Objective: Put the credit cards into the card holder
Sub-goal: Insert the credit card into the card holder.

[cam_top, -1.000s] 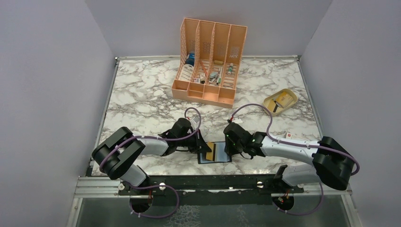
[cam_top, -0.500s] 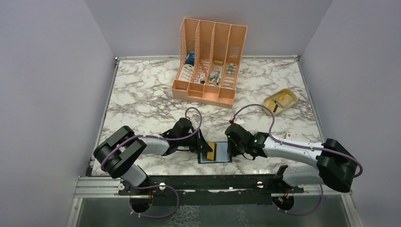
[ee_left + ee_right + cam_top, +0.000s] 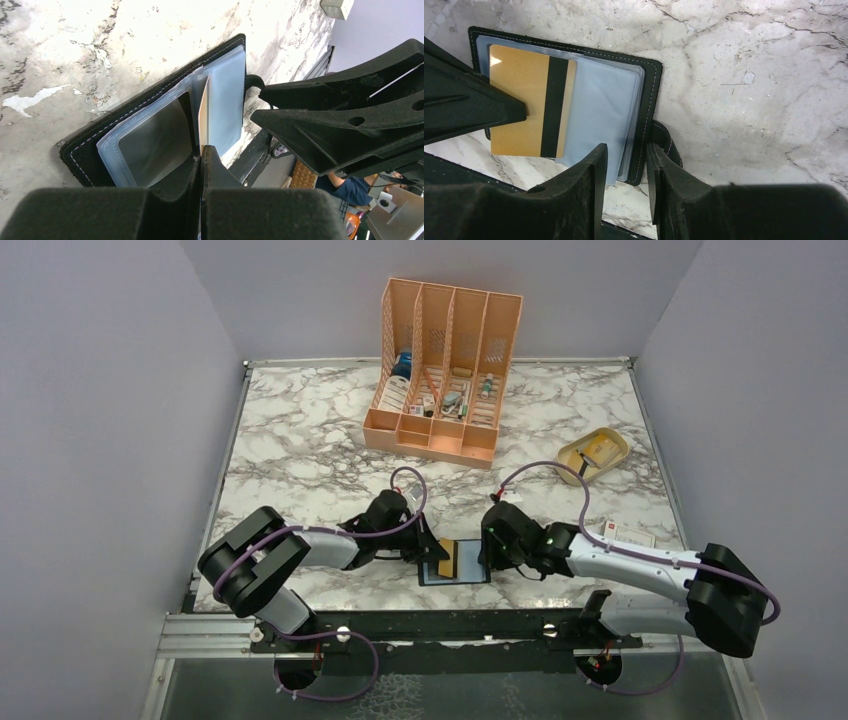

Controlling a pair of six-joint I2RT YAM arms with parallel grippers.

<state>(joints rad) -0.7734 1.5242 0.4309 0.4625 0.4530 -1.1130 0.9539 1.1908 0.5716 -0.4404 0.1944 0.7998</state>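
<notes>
At the near edge of the tabletop point(image 3: 300, 440), the card holder point(image 3: 651, 90) lies open and flat, its clear sleeves fanned upward. From above, most of it shows between the two wrists. In the right wrist view its left end is covered by a dark finger of the other arm, and its snap tab point(image 3: 669, 142) is half hidden behind the camera's own finger. In the left wrist view the gold credit card point(image 3: 519, 115) appears only as a thin pale edge. Beside the right forearm a whitish card point(image 3: 630, 534) with red marks is partly cut off by the arm, and what fills the orange organizer point(image 3: 440, 370) and the beige dish point(image 3: 592, 453) is too small to make out.

The holder's near side sits just beside the tabletop's front edge, with the dark frame rail right below it. Bare marble lies open on its far side, up to the organizer, which stands well apart.

The left end effector point(image 3: 201, 155) is closed tight, pinching the gold credit card by its edge. The card lies over the holder's left sleeves with its black stripe up. The right end effector point(image 3: 625, 150) stands narrowly parted over the holder's right edge, near the tab, and I cannot tell whether its fingers touch the cover.
</notes>
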